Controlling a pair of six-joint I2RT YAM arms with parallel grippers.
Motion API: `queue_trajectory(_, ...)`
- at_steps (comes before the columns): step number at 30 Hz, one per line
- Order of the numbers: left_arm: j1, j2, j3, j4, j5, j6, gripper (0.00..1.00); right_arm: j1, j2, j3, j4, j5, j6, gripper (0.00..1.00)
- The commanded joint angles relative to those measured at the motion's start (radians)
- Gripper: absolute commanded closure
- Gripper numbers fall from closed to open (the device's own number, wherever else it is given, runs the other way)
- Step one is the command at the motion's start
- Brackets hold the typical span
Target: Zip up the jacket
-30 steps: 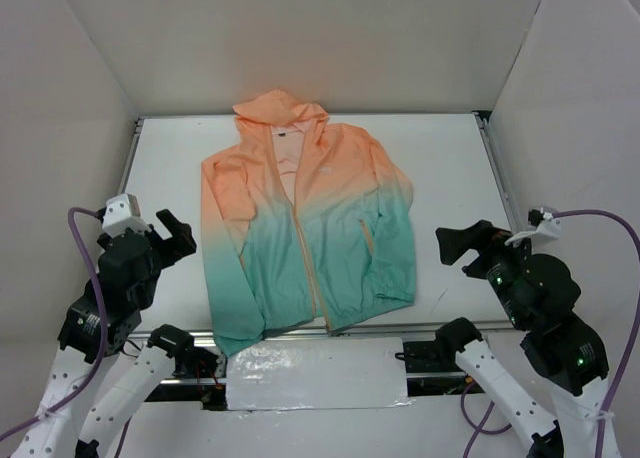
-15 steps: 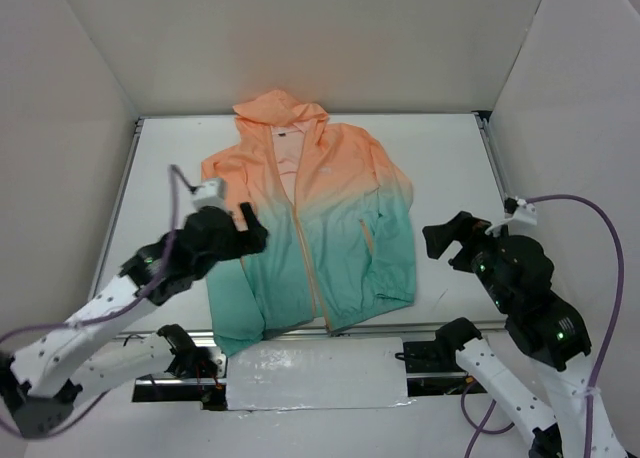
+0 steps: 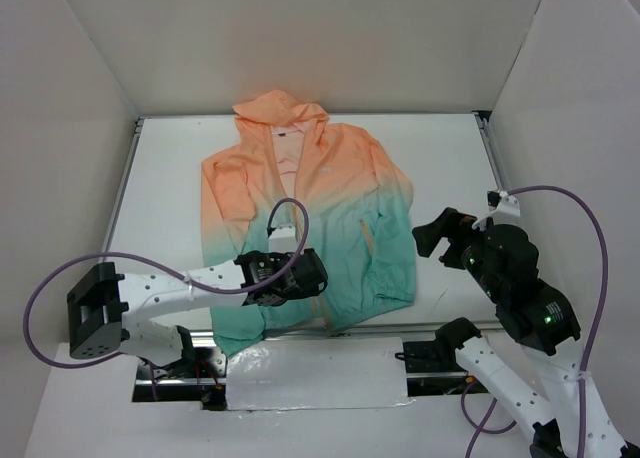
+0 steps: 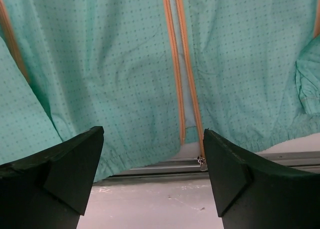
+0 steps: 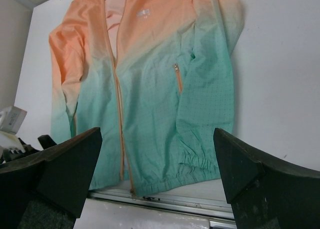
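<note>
A white flat tabletop (image 3: 450, 158) carries a thin peach-to-teal hooded windbreaker jacket (image 3: 340, 208), spread flat, its hem at the tabletop's near edge.

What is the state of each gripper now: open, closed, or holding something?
Left gripper: open, holding nothing, over the hem of the jacket.
Right gripper: open, holding nothing, off to the side of the jacket.

Left arm (image 3: 170, 288): stretched low from its base at the left, reaching in toward the centre, forearm nearly level.
Left tool (image 3: 302, 276): jaws spread wide, nothing between them, fingers angled downward.
Right arm (image 3: 522, 290): folded upright on the right side, wrist turned inward to the left.
Right tool (image 3: 432, 235): jaws fully apart, gripping nothing, held up in the air.
</note>
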Motion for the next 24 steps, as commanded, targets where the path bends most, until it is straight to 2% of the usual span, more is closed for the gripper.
queue_trajectory(1,0.0,0.025,-0.003,0.033,0.01,-0.042,0.08,-0.004,-0.002,-0.008,0.054,-0.027,-0.012,0.0)
queue_trajectory(2,-0.003,0.029,-0.001,0.04,0.023,-0.042,0.11,-0.002,-0.007,-0.012,0.054,-0.027,-0.014,0.0)
queue_trajectory(7,-0.006,0.072,-0.017,0.049,0.041,-0.077,0.14,-0.002,-0.018,-0.018,0.048,-0.027,-0.015,0.0)
queue_trajectory(10,-0.009,0.11,-0.012,0.066,0.075,-0.08,0.28,-0.002,-0.021,-0.024,0.057,-0.036,-0.017,0.0)
queue_trajectory(17,-0.037,0.17,-0.008,0.028,0.106,-0.14,0.27,-0.002,-0.018,-0.023,0.062,-0.053,-0.022,0.0)
queue_trajectory(24,-0.037,0.232,-0.015,0.039,0.113,-0.143,0.31,-0.002,-0.03,-0.04,0.076,-0.065,-0.02,0.0)
